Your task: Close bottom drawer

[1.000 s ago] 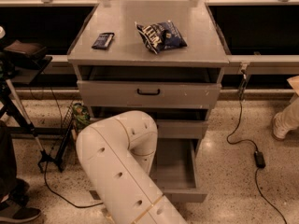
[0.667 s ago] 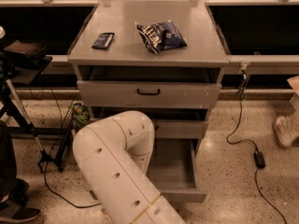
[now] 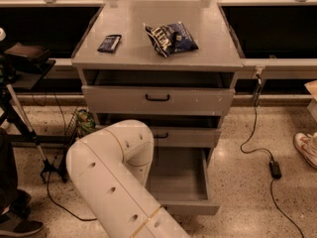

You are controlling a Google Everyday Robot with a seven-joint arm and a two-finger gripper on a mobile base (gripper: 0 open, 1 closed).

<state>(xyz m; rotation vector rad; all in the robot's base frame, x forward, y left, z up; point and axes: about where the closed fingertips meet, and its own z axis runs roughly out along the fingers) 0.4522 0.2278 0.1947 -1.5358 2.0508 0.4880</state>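
Note:
The bottom drawer (image 3: 181, 182) of the grey cabinet (image 3: 158, 53) stands pulled far out, a wide shallow grey tray with nothing in it; its low front panel shows at the bottom edge. The middle drawer (image 3: 183, 136) above it is slightly out, with a small black handle. The top drawer (image 3: 157, 99) is also a little open. My white arm (image 3: 111, 175) bends across the lower left and covers the left part of the bottom drawer. My gripper is hidden behind the arm, out of view.
A blue chip bag (image 3: 171, 37) and a small dark packet (image 3: 109, 42) lie on the cabinet top. A black cable with a power brick (image 3: 275, 168) runs over the floor at right. A tripod stand (image 3: 20, 113) is at left. A person's shoe (image 3: 307, 148) is at far right.
My arm has shifted slightly left and down. The shoe at the right has moved a little lower. The drawers look unchanged.

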